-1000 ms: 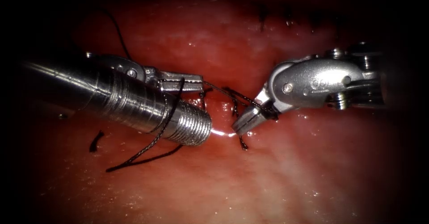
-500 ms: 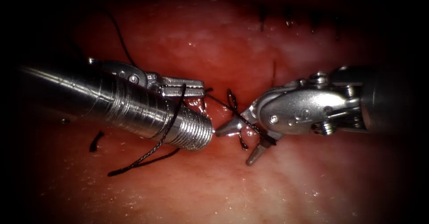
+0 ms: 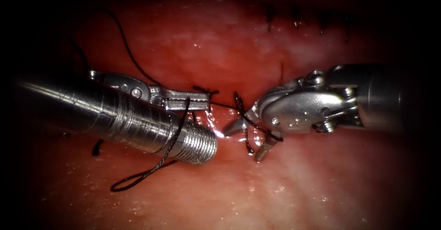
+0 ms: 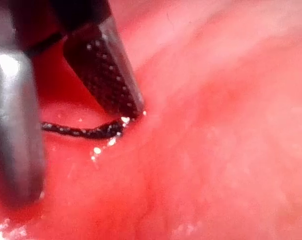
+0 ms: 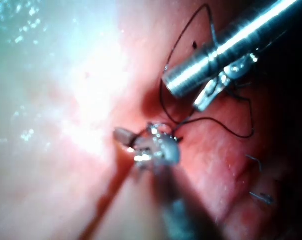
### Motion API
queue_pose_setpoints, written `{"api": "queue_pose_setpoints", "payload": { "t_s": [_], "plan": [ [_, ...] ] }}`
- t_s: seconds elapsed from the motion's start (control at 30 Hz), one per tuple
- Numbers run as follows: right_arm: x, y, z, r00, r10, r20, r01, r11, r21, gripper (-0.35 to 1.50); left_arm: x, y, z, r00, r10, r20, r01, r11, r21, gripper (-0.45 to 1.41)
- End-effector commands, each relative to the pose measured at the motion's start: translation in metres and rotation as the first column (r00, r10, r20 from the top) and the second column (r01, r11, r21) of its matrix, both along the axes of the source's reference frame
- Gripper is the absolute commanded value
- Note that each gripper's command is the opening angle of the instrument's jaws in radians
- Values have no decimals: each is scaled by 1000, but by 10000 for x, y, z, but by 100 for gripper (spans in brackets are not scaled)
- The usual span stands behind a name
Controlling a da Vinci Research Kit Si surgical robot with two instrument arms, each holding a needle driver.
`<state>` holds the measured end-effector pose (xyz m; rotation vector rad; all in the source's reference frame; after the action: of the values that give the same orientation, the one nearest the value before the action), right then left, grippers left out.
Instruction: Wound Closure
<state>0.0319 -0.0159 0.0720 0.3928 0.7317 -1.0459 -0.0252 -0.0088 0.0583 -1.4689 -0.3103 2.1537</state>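
Thread [image 3: 225,107] taut crosswise between claws

The tissue [image 3: 285,184] is wet red, paling to whitish pink in patches below the cut [image 3: 225,115] and above it, with small white glints of sheen. The thread [image 3: 158,159] is black and looks finely braided where it loops below the left tool [image 3: 202,100]. Both the left tool and the right tool [image 3: 250,138] are bright silver steel; the shaft end beside the left tool carries fine ridged rings. In the left wrist view a jaw face shows dark with a pale dotted grid. Cut ends of thread [image 3: 97,146] are black
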Motion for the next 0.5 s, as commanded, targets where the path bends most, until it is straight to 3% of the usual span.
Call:
{"api": "queue_pose_setpoints", "payload": {
  "t_s": [0.03, 0.1, 0.27, 0.5],
  "plan": [
    [7, 1, 3, 1000, -4, -9, 4, 1000, 0, 37, -6, -2, 4, 1000, 1, 2, -1, 1000, -1, -45],
    [7, 3, 3, 1000, -12, 3, 12, 1000, -3, -35, -7, -4, 2, 1000, 5, 2, -5, 1000, 1, -45],
    [11, 17, -3, 999, 27, -26, -27, 1000, 8, -35, -10, -15, -4, 1000, 22, 7, -22, 1000, 5, -45],
    [8, 39, -13, 971, 231, -61, -217, 959, 182, -35, -13, -32, -6, 998, 62, -2, -62, 998, 19, -45]
  ]
}}
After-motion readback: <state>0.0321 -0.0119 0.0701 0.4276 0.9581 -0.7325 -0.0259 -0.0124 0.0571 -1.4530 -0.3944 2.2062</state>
